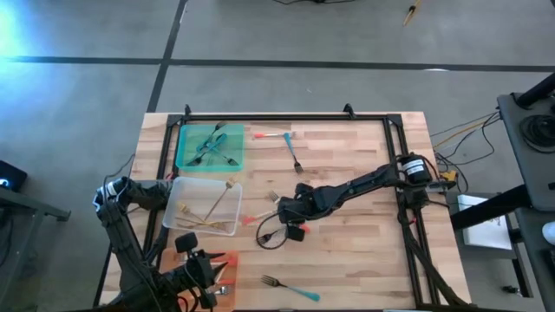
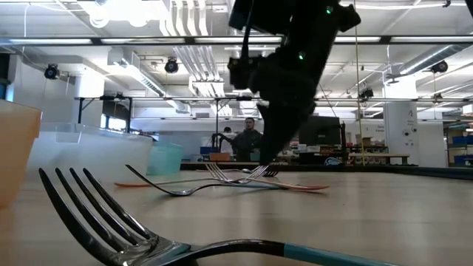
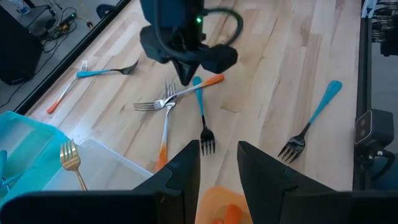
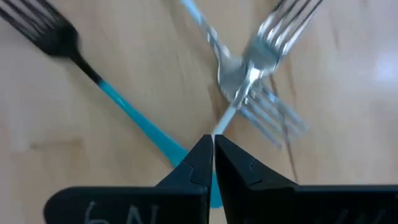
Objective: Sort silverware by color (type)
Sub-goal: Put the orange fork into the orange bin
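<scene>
Two dark fingers of the right hand (image 4: pixel 212 149) are pinched together at mid-table, tips down on a crossed cluster of forks (image 3: pixel 171 102), right where a silver neck and a teal handle meet; whether a fork is truly clamped, I cannot tell. The forks are slim, some teal-handled, some orange-handled. Near the table's front edge lies one teal fork (image 1: pixel 290 287). The green tray (image 1: pixel 184 156) holds teal forks, the clear tray (image 1: pixel 178 204) gold ones. The left hand (image 3: pixel 219 163), half open and empty, hovers over the orange tray (image 3: pixel 217 202).
</scene>
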